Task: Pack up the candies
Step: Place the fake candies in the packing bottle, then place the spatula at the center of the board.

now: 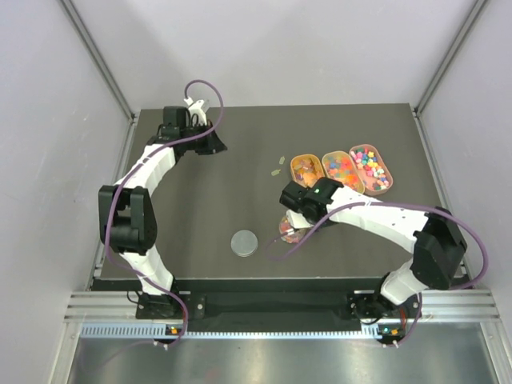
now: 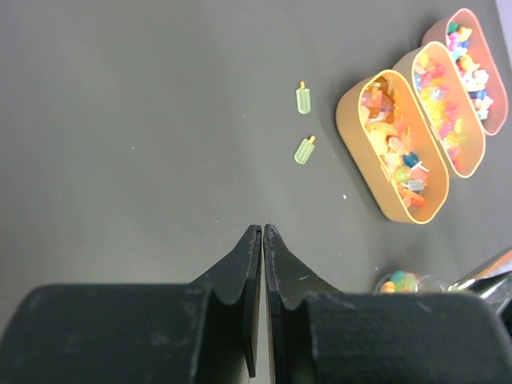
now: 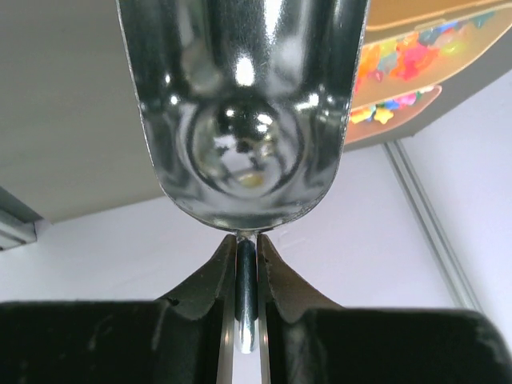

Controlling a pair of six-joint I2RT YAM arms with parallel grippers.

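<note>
On my dark bench [image 1: 208, 200], three orange oval trays [image 2: 350, 136] sit side by side at the far right, each filled with bright candies [image 2: 396, 152]. A small clear dish [image 1: 288, 232] nearer the arms holds a few more, and its lid [image 1: 245, 242] lies apart to the left. My right end effector [image 3: 246, 244] is clamped tight on the handle of a metal scoop [image 3: 244, 120], near that dish. My left end effector [image 2: 262, 232] is closed on nothing. Two green candies [image 2: 304, 150] lie loose just beside the trays.
</note>
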